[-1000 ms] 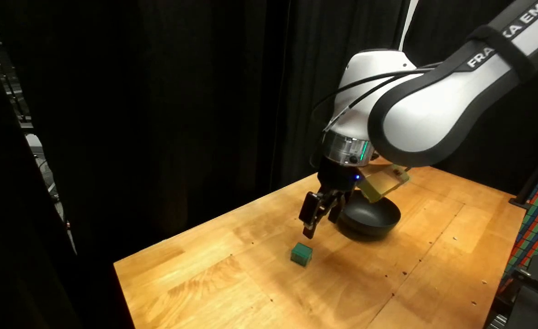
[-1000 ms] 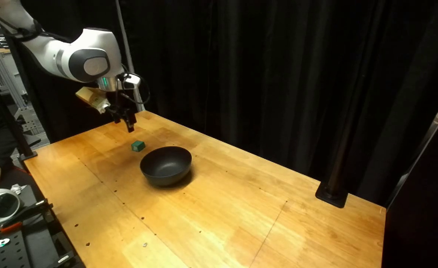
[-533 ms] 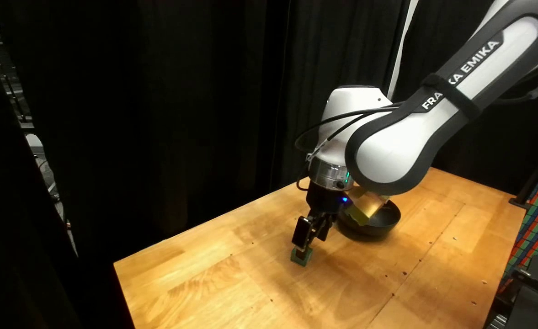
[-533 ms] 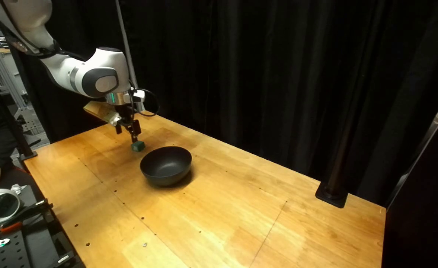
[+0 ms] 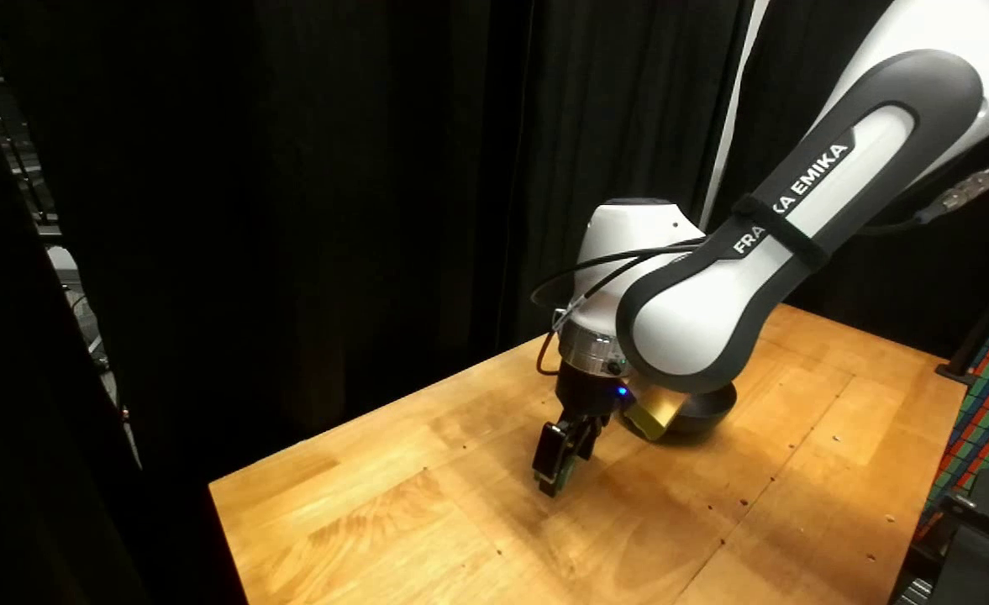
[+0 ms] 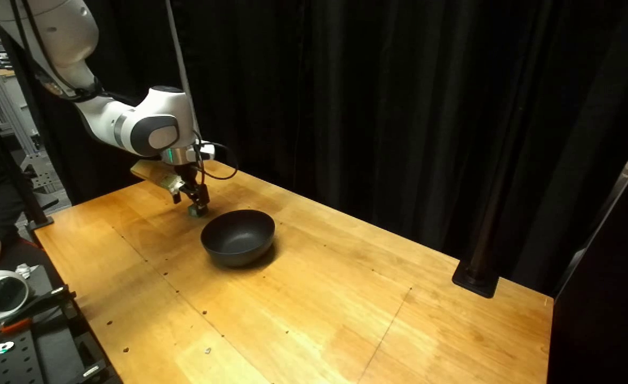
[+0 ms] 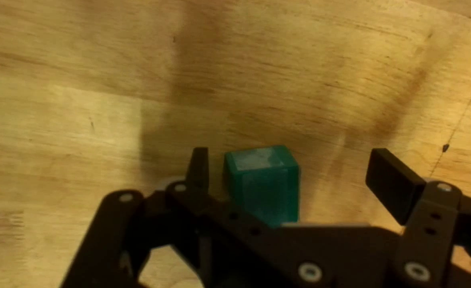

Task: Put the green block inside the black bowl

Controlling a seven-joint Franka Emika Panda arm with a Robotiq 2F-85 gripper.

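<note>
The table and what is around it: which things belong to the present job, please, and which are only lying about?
For the job:
block
bowl
gripper, open

Just lying about, it seems:
pale scrap, on the table
orange piece, beside the table
white-rimmed device, beside the table

Gaps flank block [image 7: 265, 186] between jaws; bowl [image 6: 238, 241] near.

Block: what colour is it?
The block is teal green, one face partly paler; clearest in the wrist view.
</note>
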